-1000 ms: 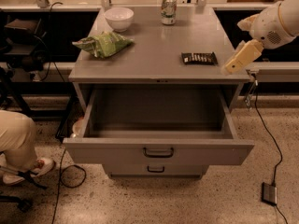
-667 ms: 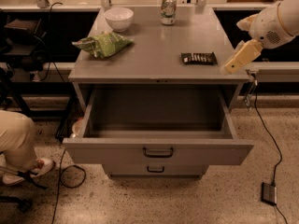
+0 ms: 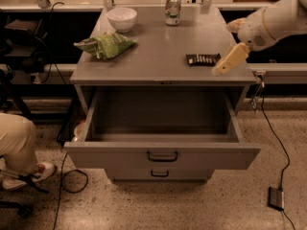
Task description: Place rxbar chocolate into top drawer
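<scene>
Speckled stone floor lies under a grey metal cabinet, and its flat top [image 3: 158, 56] carries several things. Near the back left corner stands a white bowl [image 3: 121, 18], and at the middle of the back edge stands a drink can [image 3: 172, 8], upright. A green snack bag [image 3: 105, 45] lies near the left edge. The chocolate bar [image 3: 203, 59], in a dark wrapper, lies flat on the top close to the front right corner, parallel to the front edge. The gripper [image 3: 221, 69] comes in from the right side on a white arm [image 3: 273, 20] and hangs over the front right corner, tilted down, just beside the right end of the bar; whether it touches the bar cannot be told, but it is open. Below the top, the top drawer [image 3: 105, 153] is pulled out wide, with a dark handle [image 3: 162, 156] on its front. Under it is a shorter drawer front [image 3: 129, 174] that is closed. At the left edge of the view a person's leg [image 3: 17, 140] and shoe [image 3: 41, 170] are seen, and a cable [image 3: 273, 138] runs over the floor on the right.
</scene>
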Robot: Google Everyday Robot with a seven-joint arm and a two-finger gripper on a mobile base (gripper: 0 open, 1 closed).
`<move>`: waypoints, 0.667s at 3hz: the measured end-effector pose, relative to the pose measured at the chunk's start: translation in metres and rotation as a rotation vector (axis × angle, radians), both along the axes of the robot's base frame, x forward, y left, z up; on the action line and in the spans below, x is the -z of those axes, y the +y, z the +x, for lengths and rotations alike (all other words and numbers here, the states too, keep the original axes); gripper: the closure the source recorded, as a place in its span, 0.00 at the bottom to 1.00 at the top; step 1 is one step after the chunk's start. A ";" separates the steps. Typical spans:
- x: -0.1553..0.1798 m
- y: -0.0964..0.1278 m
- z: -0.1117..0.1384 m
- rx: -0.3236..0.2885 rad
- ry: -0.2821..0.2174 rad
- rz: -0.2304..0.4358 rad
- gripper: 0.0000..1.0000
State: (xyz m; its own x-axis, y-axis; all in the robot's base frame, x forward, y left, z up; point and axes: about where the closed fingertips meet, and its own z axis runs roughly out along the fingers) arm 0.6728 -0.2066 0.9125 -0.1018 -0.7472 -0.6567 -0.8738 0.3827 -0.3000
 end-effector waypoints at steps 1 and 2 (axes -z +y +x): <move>0.017 0.017 0.052 -0.066 -0.028 0.041 0.00; 0.027 0.025 0.078 -0.081 -0.033 0.064 0.00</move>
State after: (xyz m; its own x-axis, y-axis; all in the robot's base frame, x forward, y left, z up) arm 0.7505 -0.1811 0.8858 -0.0200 -0.7088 -0.7051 -0.8928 0.3301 -0.3065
